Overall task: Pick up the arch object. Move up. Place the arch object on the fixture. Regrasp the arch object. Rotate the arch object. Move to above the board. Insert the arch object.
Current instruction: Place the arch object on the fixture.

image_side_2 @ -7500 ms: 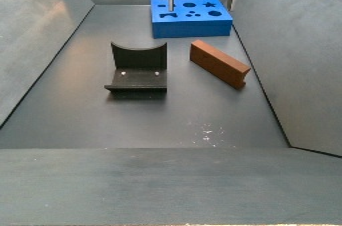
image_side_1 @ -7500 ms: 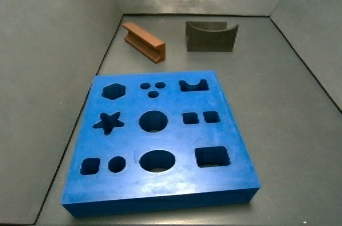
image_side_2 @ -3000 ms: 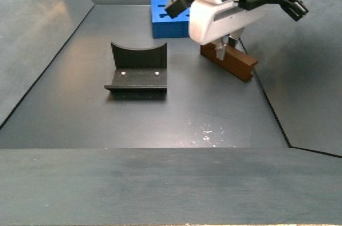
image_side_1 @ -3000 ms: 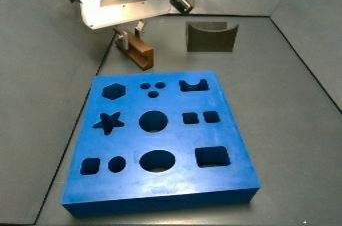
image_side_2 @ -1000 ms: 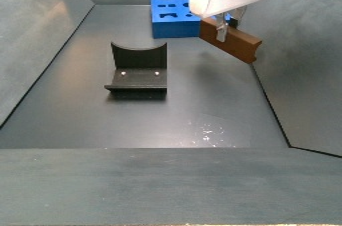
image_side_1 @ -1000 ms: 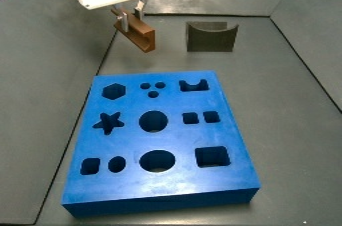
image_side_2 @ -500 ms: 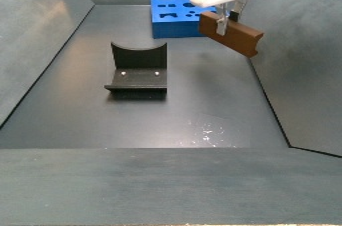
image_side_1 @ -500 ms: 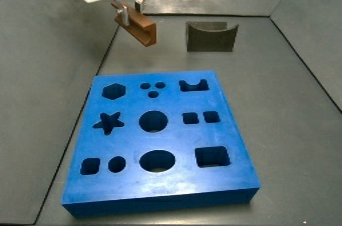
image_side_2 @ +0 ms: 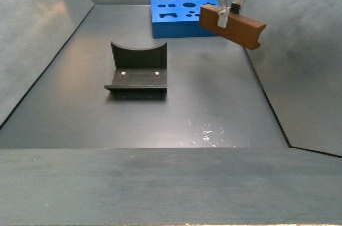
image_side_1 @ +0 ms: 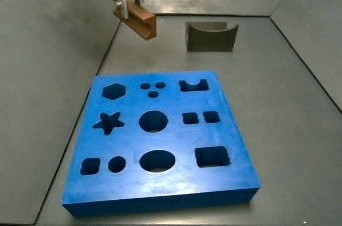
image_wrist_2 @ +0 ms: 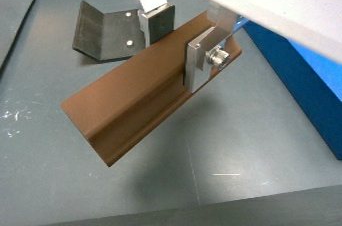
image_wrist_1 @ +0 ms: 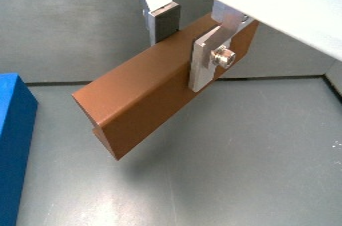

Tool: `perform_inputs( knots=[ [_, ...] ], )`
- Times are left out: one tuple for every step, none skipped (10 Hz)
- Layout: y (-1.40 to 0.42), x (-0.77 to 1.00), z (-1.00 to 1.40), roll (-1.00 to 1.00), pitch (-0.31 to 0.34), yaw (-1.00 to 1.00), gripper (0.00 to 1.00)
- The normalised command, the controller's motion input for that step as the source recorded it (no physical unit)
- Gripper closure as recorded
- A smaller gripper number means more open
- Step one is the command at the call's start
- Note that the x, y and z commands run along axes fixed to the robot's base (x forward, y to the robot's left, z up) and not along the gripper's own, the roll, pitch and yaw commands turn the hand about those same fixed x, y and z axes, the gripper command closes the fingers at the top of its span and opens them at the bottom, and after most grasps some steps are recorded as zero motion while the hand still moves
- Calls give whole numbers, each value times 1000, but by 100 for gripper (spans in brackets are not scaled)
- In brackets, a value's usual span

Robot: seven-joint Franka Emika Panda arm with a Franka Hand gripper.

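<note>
We see the arch object point(image_side_2: 235, 31) clamped between the silver fingers point(image_wrist_1: 205, 58) of the gripper point(image_wrist_2: 177, 36), lifted off the floor, its long axis roughly level. It hangs near the far wall, with the fixture point(image_side_1: 210, 37) and the board point(image_side_1: 160, 142) both well apart from it.

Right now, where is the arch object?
The arch object is off the floor, clamped between the fingers of the gripper. In both side views it hangs near the wall, between the fixture and the board.
</note>
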Motion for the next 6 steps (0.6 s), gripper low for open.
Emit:
perform_inputs(
  knots=[
    [-5, -45, 1000, -168, 62, -19, 100],
    [-4, -47, 1000, -155, 59, -19, 100],
    [-9, -46, 996, -150, 56, -16, 100],
    [-7, -46, 962, -144, 56, -16, 100],
    [-9, -40, 866, -138, 53, -15, 100],
    [-6, -38, 823, -135, 54, -16, 100]
  ],
)
